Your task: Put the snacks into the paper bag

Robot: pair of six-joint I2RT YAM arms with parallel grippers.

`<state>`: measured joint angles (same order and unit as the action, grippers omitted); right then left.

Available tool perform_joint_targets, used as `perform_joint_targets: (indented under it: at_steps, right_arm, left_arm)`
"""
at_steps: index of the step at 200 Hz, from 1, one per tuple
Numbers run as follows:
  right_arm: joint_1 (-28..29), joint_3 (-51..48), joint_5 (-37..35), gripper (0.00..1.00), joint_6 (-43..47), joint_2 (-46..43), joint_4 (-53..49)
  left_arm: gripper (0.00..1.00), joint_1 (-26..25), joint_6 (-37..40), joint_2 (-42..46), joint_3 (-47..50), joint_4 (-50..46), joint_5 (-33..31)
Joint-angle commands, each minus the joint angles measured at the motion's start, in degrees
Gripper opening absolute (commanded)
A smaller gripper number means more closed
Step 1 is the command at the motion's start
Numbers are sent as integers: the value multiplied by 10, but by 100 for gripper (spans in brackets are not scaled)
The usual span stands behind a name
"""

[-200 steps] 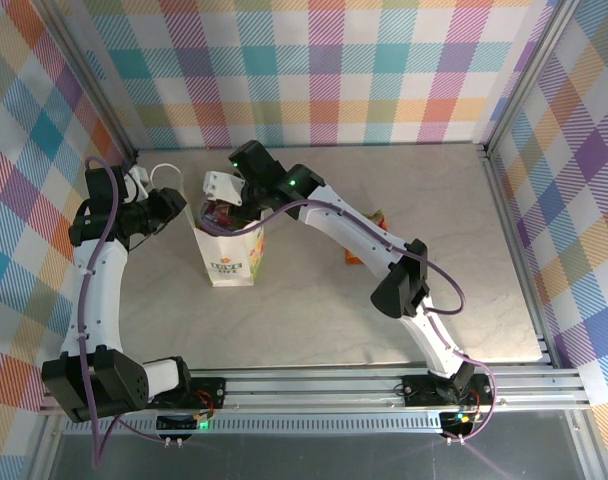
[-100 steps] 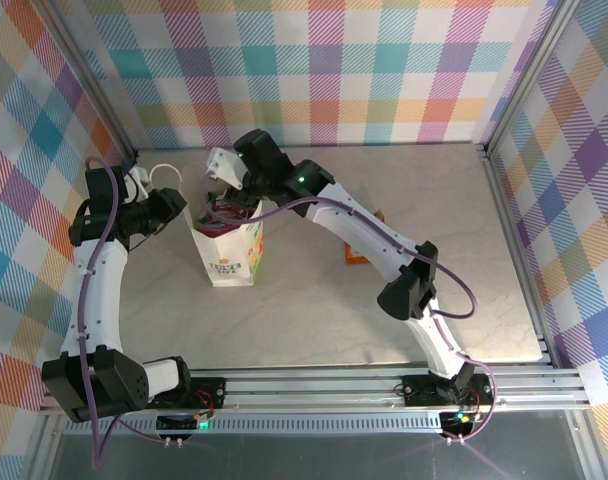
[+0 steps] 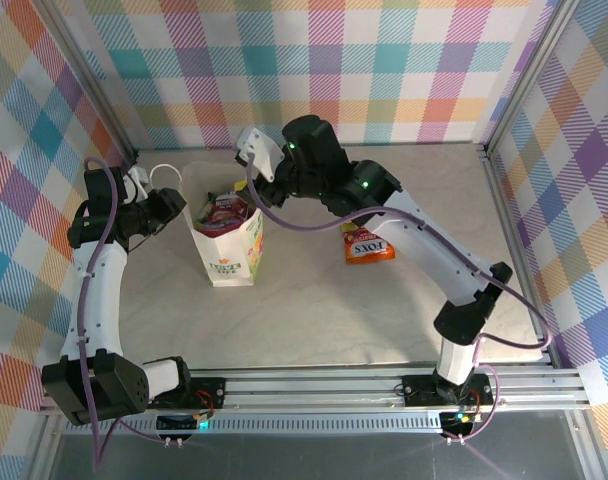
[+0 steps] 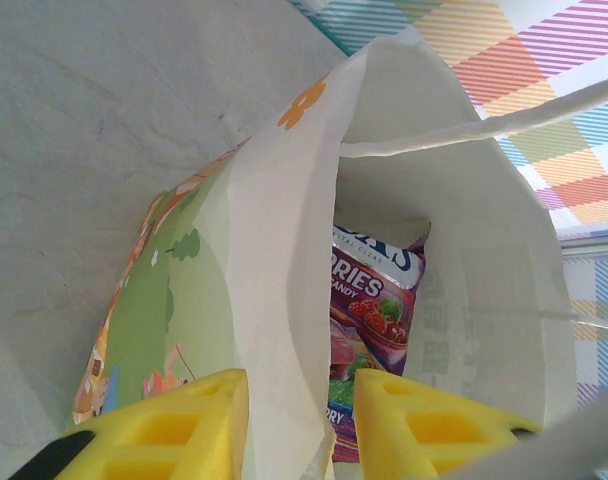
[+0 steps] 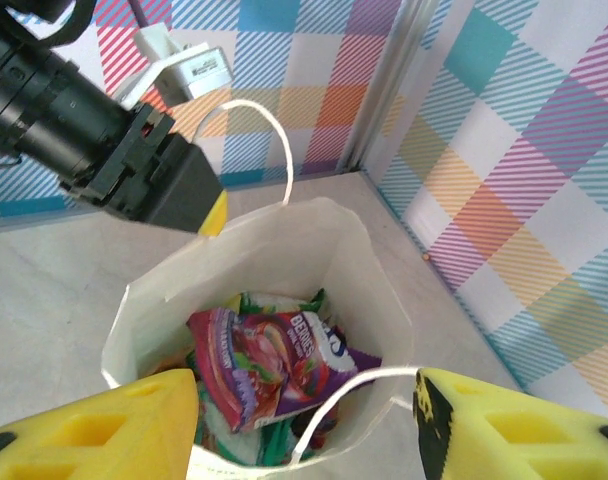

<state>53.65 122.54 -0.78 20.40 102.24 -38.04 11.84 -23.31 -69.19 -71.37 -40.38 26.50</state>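
The white paper bag (image 3: 229,262) with its cartoon print stands upright at the table's left, mouth open. Inside it lies a purple berry-candy packet (image 5: 274,365) on top of green-edged packets; it also shows past the bag wall (image 4: 369,300). My left gripper (image 4: 299,425) is part open around the bag's left wall (image 4: 274,250), one yellow finger on each side, and sits at the bag's left rim (image 3: 184,208). My right gripper (image 5: 304,430) hangs open and empty above the bag's mouth (image 3: 249,180). An orange snack packet (image 3: 368,245) lies flat on the table to the right.
One white cord handle (image 3: 164,172) loops out behind the bag toward the back-left corner; the other (image 5: 354,400) arches across under my right fingers. Plaid walls and a metal corner post (image 5: 394,80) close in the back and sides.
My right gripper has lifted out of the bag's mouth and drawn back to the right, jaws wider. The purple packet now lies in the bag. The orange packet has come into fuller view.
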Motion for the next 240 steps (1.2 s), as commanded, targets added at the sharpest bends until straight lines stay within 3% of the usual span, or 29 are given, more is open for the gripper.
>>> perform_joint_targets:
  at_steps: [1,95,240]
  right_arm:
    - [3,-59,5,61,-17,-46,47]
    - [-39,-328,-22,62,-79,-233,141]
    - [-185,-574,-14,62,-256,-419,152]
  left_arm:
    - [33,6,3,15,-3,-8,10]
    - [33,6,10,22,-19,-29,10]
    - [34,6,10,30,-28,-42,16]
